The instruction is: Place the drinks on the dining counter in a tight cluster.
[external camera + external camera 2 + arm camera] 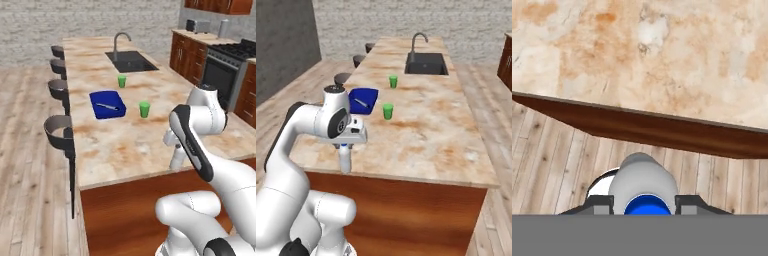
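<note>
A small pale water bottle (177,158) (345,161) with a blue top hangs upright at the near front edge of the dining counter (120,145) (431,135). My gripper (176,146) (344,146) (643,202) points straight down and is shut on the bottle's neck. In the hand view the bottle (643,182) sits between the fingertips (599,202), with wooden floor around it and the counter's edge (662,132) just ahead. The bottle's base is not touching the stone top.
A blue tray (107,104) (362,100) with a utensil lies mid-counter. One green cup stands beyond it, another to its right. The dark sink (131,61) and faucet (120,40) are at the far end. Bar stools (60,132) line the left side; a stove (225,65) stands to the right.
</note>
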Controlling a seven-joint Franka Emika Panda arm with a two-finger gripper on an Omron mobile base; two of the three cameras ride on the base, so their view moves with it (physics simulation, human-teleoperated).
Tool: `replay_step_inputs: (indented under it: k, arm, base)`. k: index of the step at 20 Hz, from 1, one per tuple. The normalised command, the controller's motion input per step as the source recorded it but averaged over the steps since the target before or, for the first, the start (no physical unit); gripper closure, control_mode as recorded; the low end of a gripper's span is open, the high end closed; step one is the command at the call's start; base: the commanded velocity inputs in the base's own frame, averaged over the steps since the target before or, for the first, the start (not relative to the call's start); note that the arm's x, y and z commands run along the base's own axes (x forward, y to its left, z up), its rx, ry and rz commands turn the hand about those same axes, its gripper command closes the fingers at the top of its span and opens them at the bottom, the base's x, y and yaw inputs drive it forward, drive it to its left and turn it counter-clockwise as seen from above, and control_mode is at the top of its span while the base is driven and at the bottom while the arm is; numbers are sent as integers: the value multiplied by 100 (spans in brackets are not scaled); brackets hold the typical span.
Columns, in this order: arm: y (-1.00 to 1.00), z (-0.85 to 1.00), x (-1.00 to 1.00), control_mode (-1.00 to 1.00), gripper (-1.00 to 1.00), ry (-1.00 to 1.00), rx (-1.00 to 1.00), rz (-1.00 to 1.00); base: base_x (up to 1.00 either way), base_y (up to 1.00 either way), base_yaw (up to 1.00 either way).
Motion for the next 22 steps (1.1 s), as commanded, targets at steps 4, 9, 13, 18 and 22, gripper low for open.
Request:
replay_step_inputs:
  k: [4, 9, 13, 18, 22]
  arm:
    - [0, 0, 0, 100, 100, 0, 0, 0]
    - [0, 0, 0, 100, 100, 0, 0, 0]
    - [0, 0, 0, 100, 100, 0, 0, 0]
    - [0, 0, 0, 100, 100, 0, 0, 0]
    - [0, 0, 0, 100, 100, 0, 0, 0]
  base:
    - [61, 85, -52]
    - [60, 59, -19]
    - [12, -1, 1]
    - [0, 0, 0]
    - [0, 0, 0]
